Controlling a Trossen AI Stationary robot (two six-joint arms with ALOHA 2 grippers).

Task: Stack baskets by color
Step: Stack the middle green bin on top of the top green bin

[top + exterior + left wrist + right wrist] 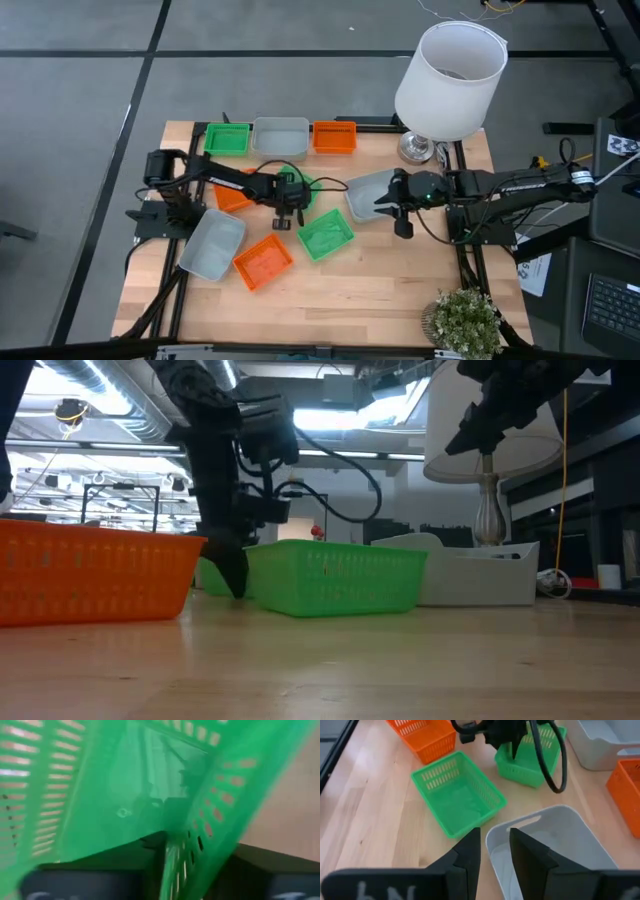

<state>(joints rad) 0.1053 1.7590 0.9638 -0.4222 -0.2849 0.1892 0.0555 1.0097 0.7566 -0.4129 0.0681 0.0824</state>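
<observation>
Left tool | centre of high view, closing over green basket wall | light, springy, slick; rim grip advised | right tool parted, empty, poised astride grey basket rim

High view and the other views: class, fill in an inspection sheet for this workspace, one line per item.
Surface: wooden table, bare along its near side.
Job's things: nine baskets, none stacked; three green, three orange, three grey.
Clutter: lamp and plant on the table's right side.
Grippers: left gripper down at the wall of a green basket; right gripper open, above a grey basket.
Cables: black cable loops off the left arm.
Surroundings: grey floor, keyboard to the right.
</observation>
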